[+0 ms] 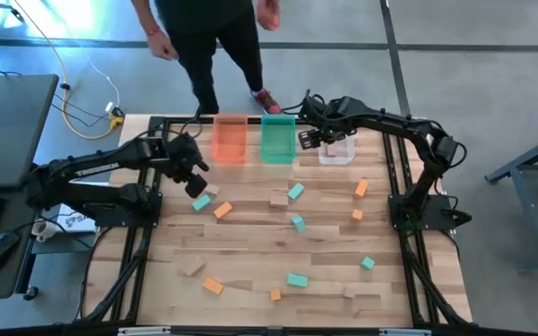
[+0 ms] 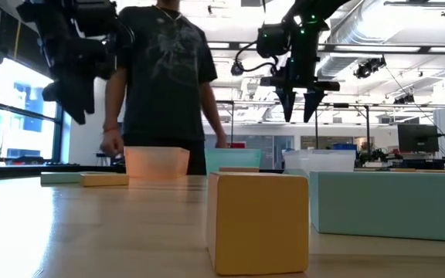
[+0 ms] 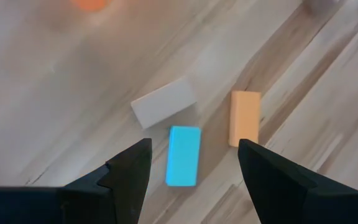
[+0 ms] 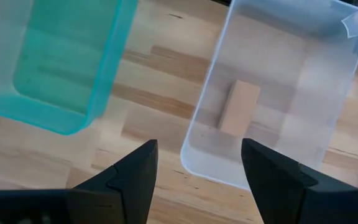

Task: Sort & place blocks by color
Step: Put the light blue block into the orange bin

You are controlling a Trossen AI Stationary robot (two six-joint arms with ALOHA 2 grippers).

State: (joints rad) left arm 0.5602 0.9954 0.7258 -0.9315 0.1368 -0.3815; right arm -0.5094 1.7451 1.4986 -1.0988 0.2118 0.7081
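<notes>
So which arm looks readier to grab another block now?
The left. Its open gripper hangs right above a teal block, while the right gripper, also open, hangs by the clear tray at the table's far edge.

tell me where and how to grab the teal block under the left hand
Grip the teal block across its two long sides at the middle, coming straight down from above. It lies flat on the table, with a tan block near one end and an orange block alongside, apart from it. The open left hand is already about above it; its fingers would likely fit those gaps.
</notes>
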